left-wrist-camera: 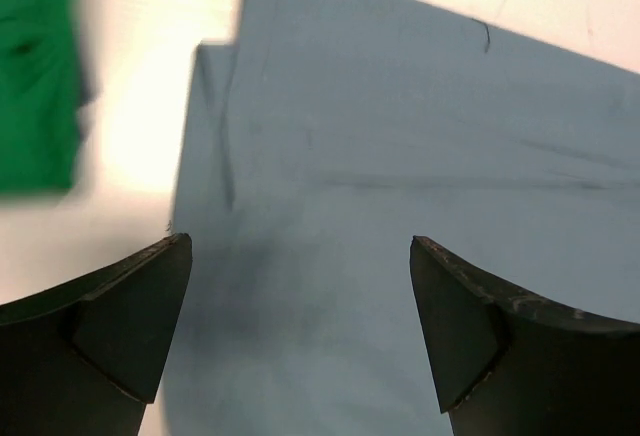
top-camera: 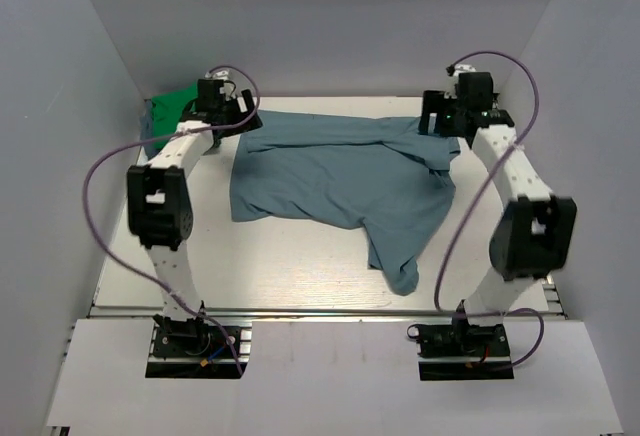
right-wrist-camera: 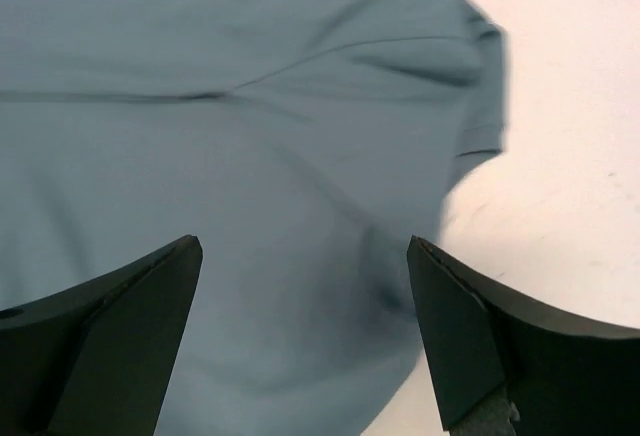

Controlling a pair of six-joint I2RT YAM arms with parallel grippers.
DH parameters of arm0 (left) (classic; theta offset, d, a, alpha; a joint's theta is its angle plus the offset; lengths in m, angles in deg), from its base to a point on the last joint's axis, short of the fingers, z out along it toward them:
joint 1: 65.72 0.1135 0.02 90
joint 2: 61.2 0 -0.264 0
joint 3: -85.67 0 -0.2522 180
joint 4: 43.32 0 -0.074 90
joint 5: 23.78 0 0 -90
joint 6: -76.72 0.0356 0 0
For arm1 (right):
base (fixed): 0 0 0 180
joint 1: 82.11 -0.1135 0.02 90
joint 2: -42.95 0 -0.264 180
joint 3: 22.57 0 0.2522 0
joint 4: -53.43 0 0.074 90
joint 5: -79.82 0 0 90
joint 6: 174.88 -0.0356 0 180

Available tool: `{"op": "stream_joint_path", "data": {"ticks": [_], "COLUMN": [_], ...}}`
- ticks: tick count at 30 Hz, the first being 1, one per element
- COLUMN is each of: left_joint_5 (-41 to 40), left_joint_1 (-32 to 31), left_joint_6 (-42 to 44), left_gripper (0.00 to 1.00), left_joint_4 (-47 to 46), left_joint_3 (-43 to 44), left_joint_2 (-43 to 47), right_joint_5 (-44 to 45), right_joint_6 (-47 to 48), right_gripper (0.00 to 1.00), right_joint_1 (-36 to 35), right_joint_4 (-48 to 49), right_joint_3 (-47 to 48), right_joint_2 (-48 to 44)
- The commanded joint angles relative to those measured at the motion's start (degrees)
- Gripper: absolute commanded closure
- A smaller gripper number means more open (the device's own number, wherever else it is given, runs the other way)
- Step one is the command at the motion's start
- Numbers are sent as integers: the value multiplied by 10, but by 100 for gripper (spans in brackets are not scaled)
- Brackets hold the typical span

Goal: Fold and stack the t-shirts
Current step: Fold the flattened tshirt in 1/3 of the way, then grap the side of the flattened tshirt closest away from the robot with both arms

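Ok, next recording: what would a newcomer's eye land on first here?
A large blue-grey t-shirt lies spread and rumpled across the white table, one end trailing toward the near edge. The left gripper and right gripper are open over its far corners. A bright green t-shirt sits folded on another blue-grey one in the far left corner.

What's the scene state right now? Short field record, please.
blue-grey t-shirt: unfolded, rumpled, spread across the table, one part trailing toward the near edge
green t-shirt: far-left corner, apart from the spread blue one, partly hidden by the left arm
left gripper: open, above the blue shirt's left edge, holding nothing
right gripper: open, above its sleeve, holding nothing
stack: started, green shirt folded on another blue-grey one
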Motion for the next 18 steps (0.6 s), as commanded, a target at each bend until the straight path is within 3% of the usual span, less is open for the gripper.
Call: {"op": "stream_joint_path", "data": {"ticks": [1,4,5,8,12,18], "left_joint_5": [-74,-126,-132,-132,-132,-132], "left_joint_1": [0,0,0,0,0,0], "left_joint_6": [3,-48,-63,-97,-122,-128], "left_gripper": [0,0,0,0,0,0], "left_joint_4": [23,44,44,31,42,56], "left_joint_3": [-107,-261,-261,-391,-437,-466], "left_joint_2": [172,281,305,379,408,437], "right_joint_5": [24,4,-30,-41,-50,46], "right_joint_6": [3,-1,-2,-29,-52,-115], "right_gripper": [11,9,9,9,9,9], "right_joint_1": [-60,-169,-186,-257,-373,-426], "right_joint_4": [-6,-27,-34,-53,-69,-34], "right_joint_3": [-110,-198,-231,-291,-336,-375], "right_joint_2": [-121,-185,-194,-221,-208,-199]}}
